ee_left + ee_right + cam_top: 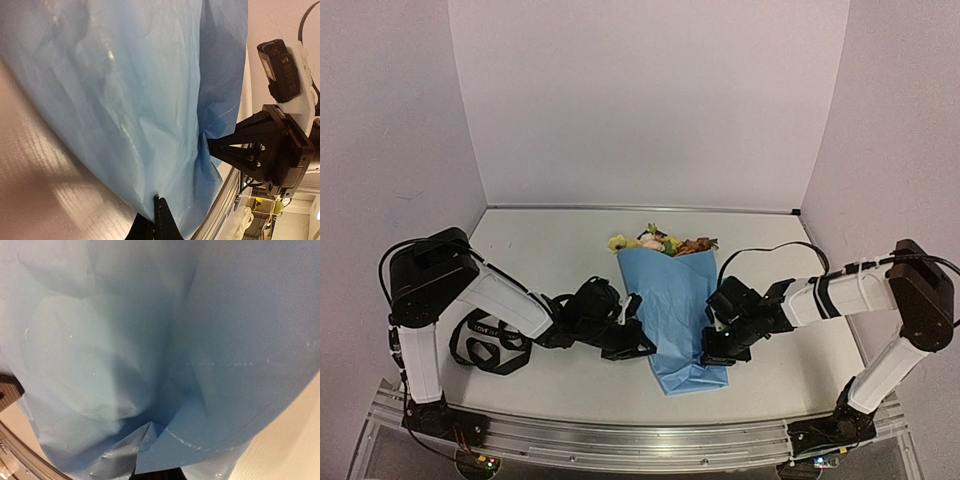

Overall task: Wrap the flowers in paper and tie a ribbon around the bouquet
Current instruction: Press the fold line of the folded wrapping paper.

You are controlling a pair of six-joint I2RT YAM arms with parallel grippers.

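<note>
On light-blue paper cone bouquet (672,300), left gripper (645,349) pinches its left edge, right gripper (708,357) pinches its right; black lettered ribbon (485,345) lies left.

Creased light-blue paper sheet (675,310) on a matt off-white table (550,250).
You see the paper crinkled and softly sheened; the table smooth; at six o'clock, a ribbed silver metal rail (620,440).
</note>
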